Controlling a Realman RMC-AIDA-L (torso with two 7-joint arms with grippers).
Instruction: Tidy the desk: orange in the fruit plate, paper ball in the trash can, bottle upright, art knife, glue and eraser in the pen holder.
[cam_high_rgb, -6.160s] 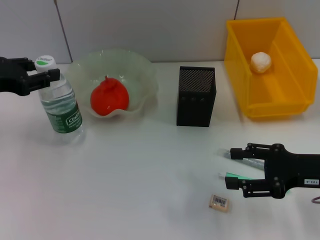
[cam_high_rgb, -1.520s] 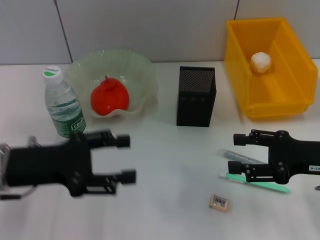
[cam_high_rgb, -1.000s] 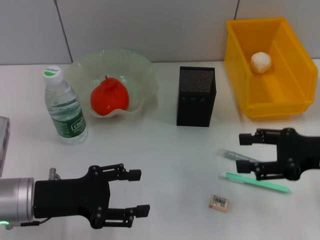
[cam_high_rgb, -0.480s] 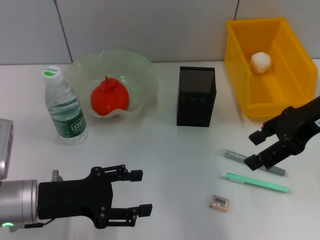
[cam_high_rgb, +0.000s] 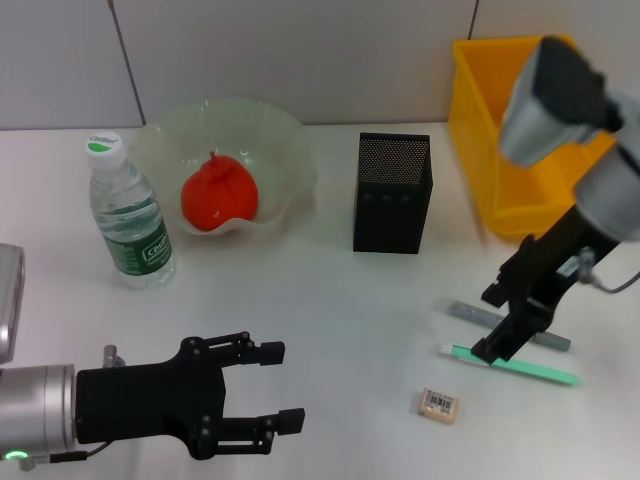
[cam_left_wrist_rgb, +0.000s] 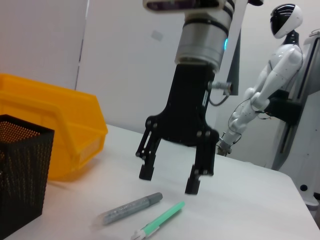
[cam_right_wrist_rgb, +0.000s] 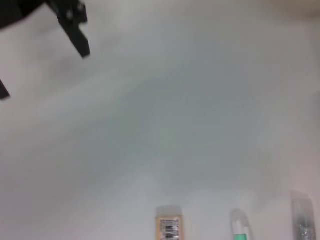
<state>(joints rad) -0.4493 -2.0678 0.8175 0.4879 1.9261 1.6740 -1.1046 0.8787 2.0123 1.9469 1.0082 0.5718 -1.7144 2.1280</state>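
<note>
A robotics lab or test room. Beyond the plain white table (cam_left_wrist_rgb: 250, 200), a white humanoid robot (cam_left_wrist_rgb: 265, 85) stands against a bare pale wall (cam_left_wrist_rgb: 125, 60). Grey panelled walling (cam_high_rgb: 300, 60) rises directly behind the table.

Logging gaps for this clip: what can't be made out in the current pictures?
- Paper ball: the right arm covers the inside of the yellow bin in the head view.
- Pen holder: contents hidden by its mesh walls.
- Eraser: label print too small.
- Right gripper: absent from its own wrist view.

White desk (cam_high_rgb: 330, 300); grey wall panels (cam_high_rgb: 300, 50) behind; white humanoid robot figure (cam_left_wrist_rgb: 267, 85) in background.
</note>
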